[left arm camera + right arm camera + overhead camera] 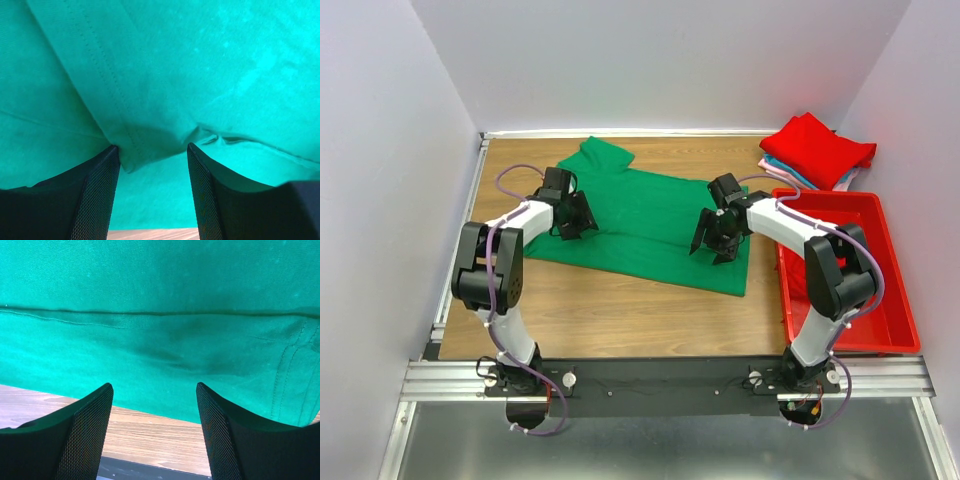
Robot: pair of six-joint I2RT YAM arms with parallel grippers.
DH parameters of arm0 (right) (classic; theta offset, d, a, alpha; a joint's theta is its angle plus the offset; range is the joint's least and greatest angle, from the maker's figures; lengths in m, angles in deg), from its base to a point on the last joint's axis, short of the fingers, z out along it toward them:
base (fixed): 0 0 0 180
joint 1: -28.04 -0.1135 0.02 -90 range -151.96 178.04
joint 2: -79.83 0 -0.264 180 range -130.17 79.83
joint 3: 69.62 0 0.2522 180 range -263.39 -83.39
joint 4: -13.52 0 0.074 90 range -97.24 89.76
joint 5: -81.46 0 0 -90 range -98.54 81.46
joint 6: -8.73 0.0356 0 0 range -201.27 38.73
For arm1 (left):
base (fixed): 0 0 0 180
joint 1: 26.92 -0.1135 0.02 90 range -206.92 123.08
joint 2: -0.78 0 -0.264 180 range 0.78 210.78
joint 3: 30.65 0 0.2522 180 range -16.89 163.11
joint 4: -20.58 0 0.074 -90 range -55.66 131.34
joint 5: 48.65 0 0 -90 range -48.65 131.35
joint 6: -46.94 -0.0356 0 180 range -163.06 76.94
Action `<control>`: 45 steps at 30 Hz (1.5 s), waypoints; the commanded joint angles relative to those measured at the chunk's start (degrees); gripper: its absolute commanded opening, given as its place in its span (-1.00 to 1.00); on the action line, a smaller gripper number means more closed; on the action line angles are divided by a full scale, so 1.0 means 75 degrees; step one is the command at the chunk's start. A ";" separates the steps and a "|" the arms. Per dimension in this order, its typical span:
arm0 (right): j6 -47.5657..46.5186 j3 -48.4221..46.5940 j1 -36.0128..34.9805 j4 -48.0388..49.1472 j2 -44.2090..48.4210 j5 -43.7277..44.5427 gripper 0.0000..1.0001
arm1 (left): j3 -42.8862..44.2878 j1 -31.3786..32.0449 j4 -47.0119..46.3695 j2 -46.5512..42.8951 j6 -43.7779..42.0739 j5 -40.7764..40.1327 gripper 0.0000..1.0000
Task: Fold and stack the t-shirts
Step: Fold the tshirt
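Left gripper (pixel 580 221): jaws apart over the green t-shirt (pixel 650 215), holding nothing
Right gripper (pixel 715 247): likewise released
Risk: pinching only one layer, so the fold skews

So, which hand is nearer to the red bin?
Right. The right hand is over the green t-shirt's end beside the red bin; the left hand is over its opposite end, farther away.

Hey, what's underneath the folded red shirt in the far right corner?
A pink shirt and a light blue shirt peek out beneath the red shirt; what else lies there is covered.
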 commanded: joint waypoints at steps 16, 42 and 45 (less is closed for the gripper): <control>-0.0241 -0.0187 -0.0057 -0.0286 0.0067 0.0316 0.50 | 0.2682 0.0826 -0.0639 0.1680 0.0454 0.0460 0.26; -0.0967 -0.1031 -0.0022 0.0006 -0.0424 0.2038 0.54 | 0.0928 0.0017 -0.1353 0.0592 -0.0613 -0.0009 0.26; -0.0956 -0.0809 -0.0022 0.0275 -0.0588 0.1981 0.54 | 0.0776 -0.0053 -0.1366 0.0651 -0.0683 -0.0021 0.26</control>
